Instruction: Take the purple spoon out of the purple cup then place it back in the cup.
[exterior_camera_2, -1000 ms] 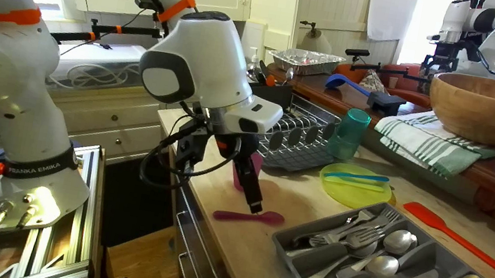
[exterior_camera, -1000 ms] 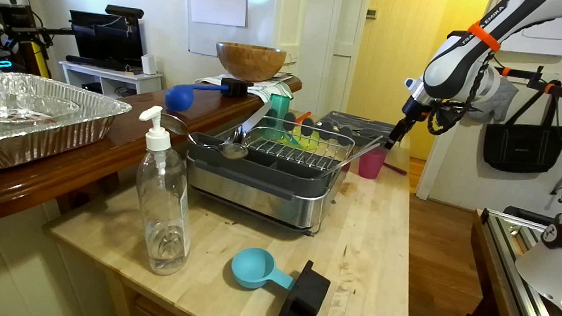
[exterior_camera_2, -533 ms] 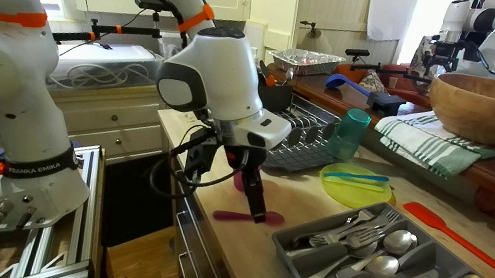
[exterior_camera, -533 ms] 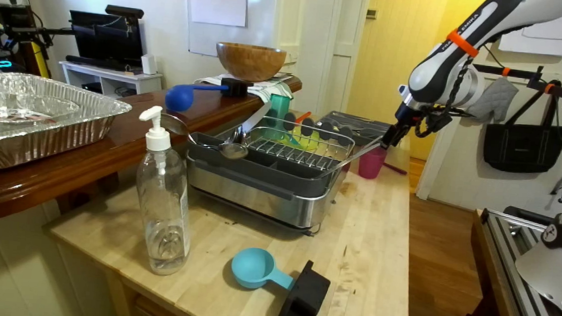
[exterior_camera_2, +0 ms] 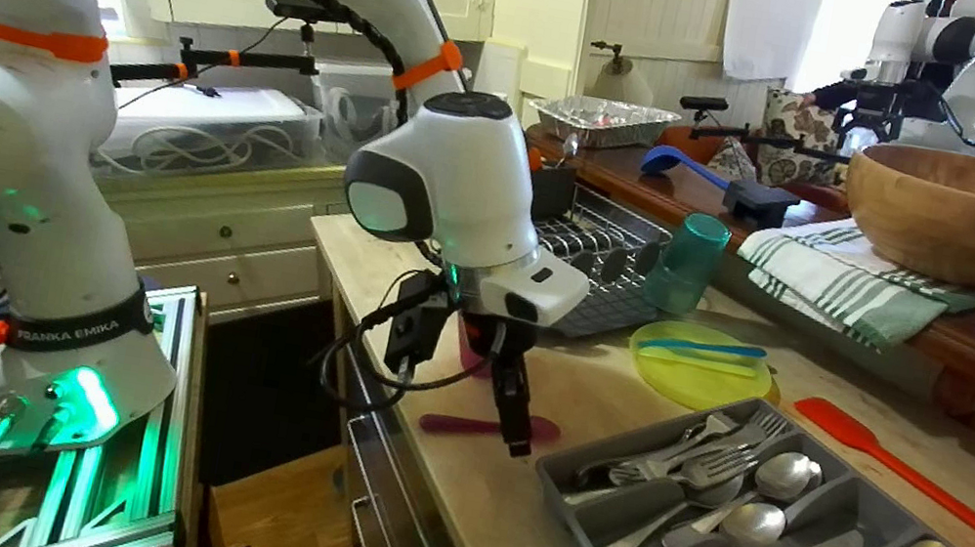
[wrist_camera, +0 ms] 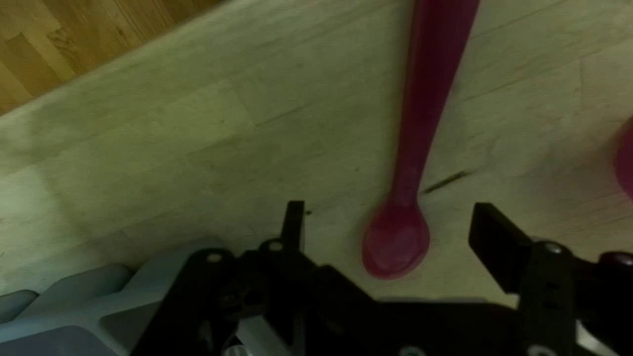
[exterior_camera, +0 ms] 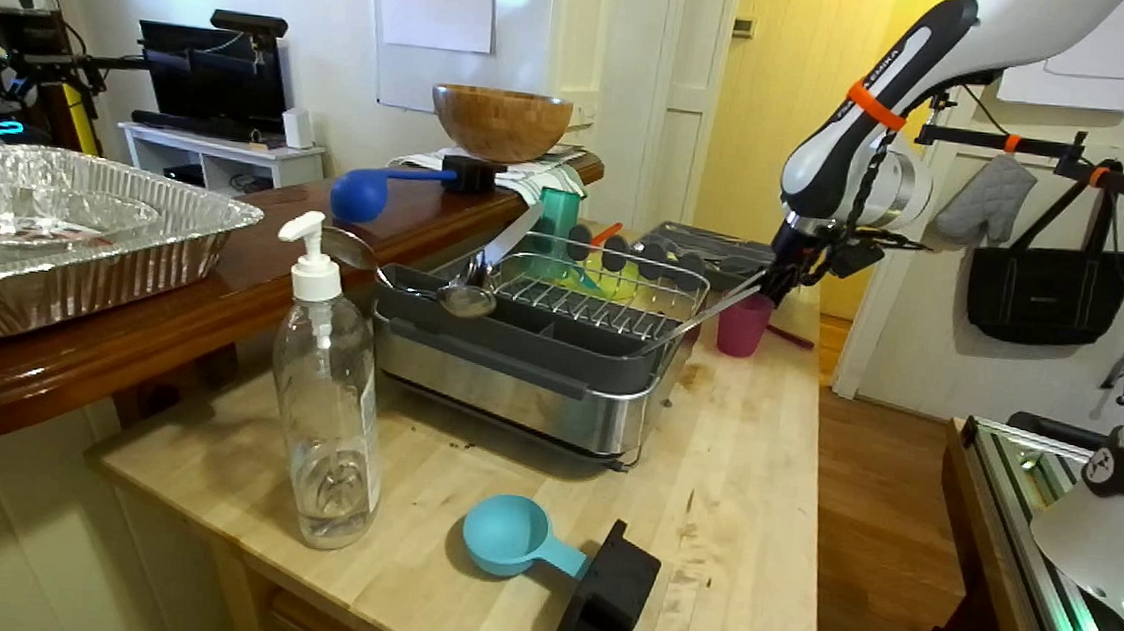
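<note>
1. End effector [wrist_camera: 390, 232] near the purple cup [exterior_camera: 741, 328]. Wrist view: fingers [wrist_camera: 499, 242] spread wide, bowl of the purple spoon [wrist_camera: 419, 133] framed in the gap. Height above it, and any contact, cannot be judged.
2. Spoon lies flat on the surface [exterior_camera: 726, 529], outside the cup and near it. Handle end cut off at top of wrist view; in an exterior view just a bit of handle shows past the cup.
3. Cup upright. Wrist view gives a mere sliver at the right edge; in an exterior view the end effector and arm [exterior_camera_2: 483, 184] cover much of it. Interior hidden.
4. In an exterior view the fingers' ends are lost behind the cup.
5. Cutlery tray [exterior_camera_2: 588, 542] near the cup, spoon between. Pieces overlap, hard to count; lower part cut off by the frame.
6. Dish rack [exterior_camera: 515, 402] just beside the cup; partly blocked by the arm in an exterior view.
7. Arm base, well apart from the cup: band [exterior_camera_2: 81, 334] reads "FRANKA EMIKA". Cut to "FRA" in an exterior view.
8. Soap bottle [exterior_camera: 327, 427] well apart from the cup: label side-on, unreadable.
</note>
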Robot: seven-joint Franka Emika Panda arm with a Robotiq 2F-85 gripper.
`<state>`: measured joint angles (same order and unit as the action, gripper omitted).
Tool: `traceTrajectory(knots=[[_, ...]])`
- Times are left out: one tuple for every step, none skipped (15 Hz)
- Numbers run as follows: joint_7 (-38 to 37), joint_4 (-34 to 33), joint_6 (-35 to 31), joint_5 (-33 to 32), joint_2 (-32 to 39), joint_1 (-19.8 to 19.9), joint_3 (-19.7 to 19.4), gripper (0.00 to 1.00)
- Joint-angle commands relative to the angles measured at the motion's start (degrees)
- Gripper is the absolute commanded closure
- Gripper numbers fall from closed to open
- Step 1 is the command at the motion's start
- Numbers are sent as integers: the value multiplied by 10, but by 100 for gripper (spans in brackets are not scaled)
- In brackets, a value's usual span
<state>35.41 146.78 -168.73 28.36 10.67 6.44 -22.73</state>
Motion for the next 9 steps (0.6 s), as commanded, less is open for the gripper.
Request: traceTrajectory(knots=[[26, -33, 14, 38, 40, 25, 26, 47], [26, -38, 14, 41, 45, 29, 30, 54], [28, -42, 13, 43, 50, 33, 33, 61], [29, -45, 14, 45, 50, 36, 35, 69], [30, -47, 14, 46, 49, 39, 38, 75], [31, -50, 15, 46, 50, 42, 40, 82], [32, -51, 15, 47, 50, 45, 43, 87], [32, -51, 18, 45, 49, 47, 44, 87], [32, -51, 19, 45, 48, 51, 47, 87]])
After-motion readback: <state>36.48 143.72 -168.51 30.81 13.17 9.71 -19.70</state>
